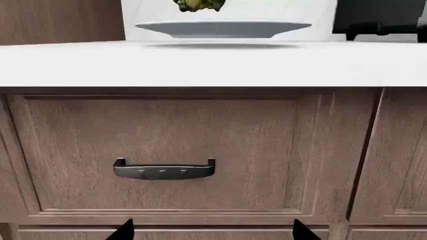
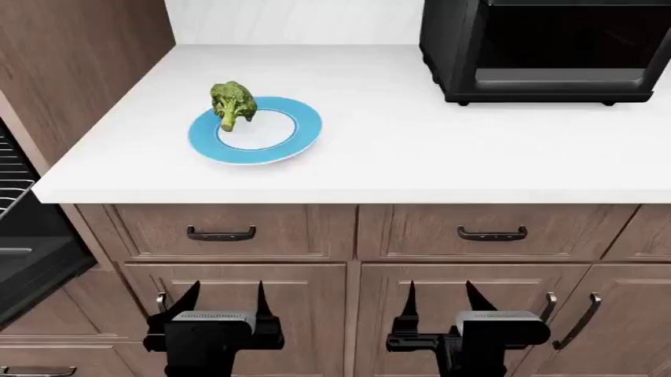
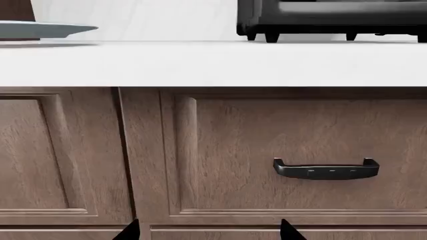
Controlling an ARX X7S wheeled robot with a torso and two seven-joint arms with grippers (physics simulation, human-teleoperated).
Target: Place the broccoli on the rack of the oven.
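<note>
Head view, read from its left edge: the oven [image 2: 27, 251] shows as a dark cavity at the lower left, with the silver rods of the rack [image 2: 11, 184] poking in at mid-left. Right of it, in the upper left of the frame, the broccoli [image 2: 232, 103] stands stalk-down on the left part of a blue-rimmed plate [image 2: 298, 126], which sits on the white countertop [image 2: 441, 149]. A smaller black countertop oven [image 2: 545, 51] fills the upper right.

Along the bottom edge, the left gripper [image 2: 225, 297] hangs in front of the wooden cabinet doors, its two dark fingers spread apart with nothing between them. The broccoli lies well above it in the frame, on the counter, nearly in line with it and well apart. The right gripper [image 2: 439, 297] sits lower centre-right, fingers likewise parted and empty, further from the broccoli.

Left wrist view shows a drawer handle [image 1: 164, 170] at centre, the plate edge-on and the broccoli's underside at the top edge.
</note>
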